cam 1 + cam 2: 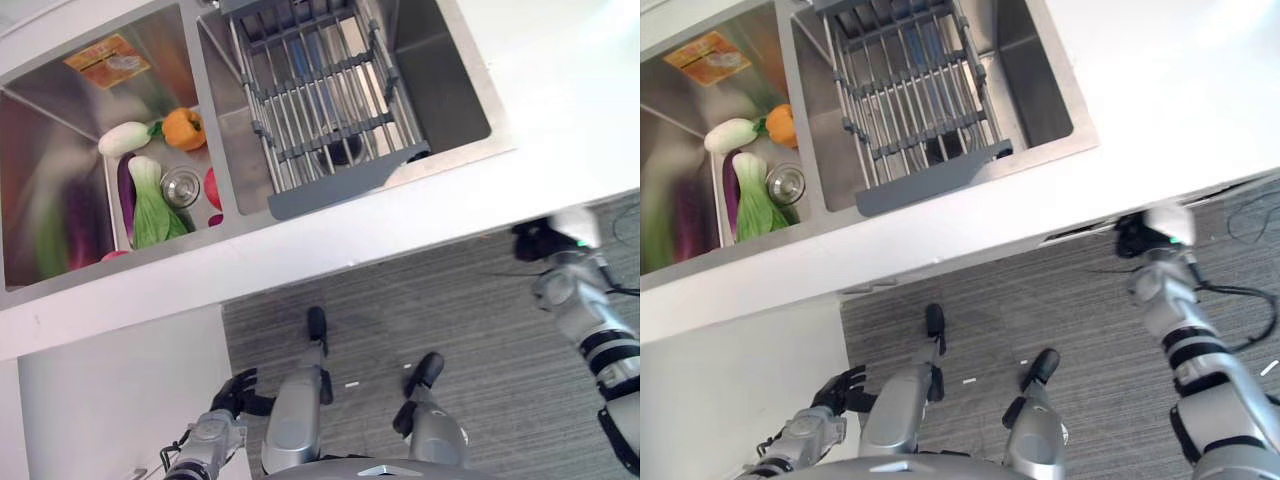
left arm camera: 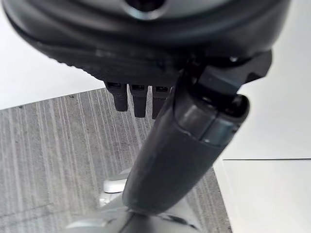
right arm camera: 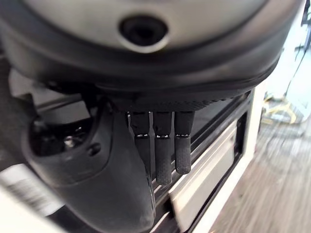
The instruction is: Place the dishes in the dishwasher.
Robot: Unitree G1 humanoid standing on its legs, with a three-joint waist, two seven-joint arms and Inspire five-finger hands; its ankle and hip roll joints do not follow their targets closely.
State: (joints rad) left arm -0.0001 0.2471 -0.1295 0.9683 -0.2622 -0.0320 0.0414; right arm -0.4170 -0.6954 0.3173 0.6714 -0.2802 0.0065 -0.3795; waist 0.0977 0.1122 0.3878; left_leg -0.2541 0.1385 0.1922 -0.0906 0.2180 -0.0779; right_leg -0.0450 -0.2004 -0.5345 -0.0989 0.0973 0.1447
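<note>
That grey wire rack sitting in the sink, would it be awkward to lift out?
Probably stiff, not floppy: the rack is made of straight metal bars in a solid grey frame. It looks light for its bulk, being mostly gaps. It is wide and fills much of the sink basin, so one hand might tip it.

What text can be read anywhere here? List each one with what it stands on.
No text can be read.
Orange sticker on the back wall of the left sink basin: it bears print, too blurred to read.
Dish rack, countertop: no print visible.
</note>
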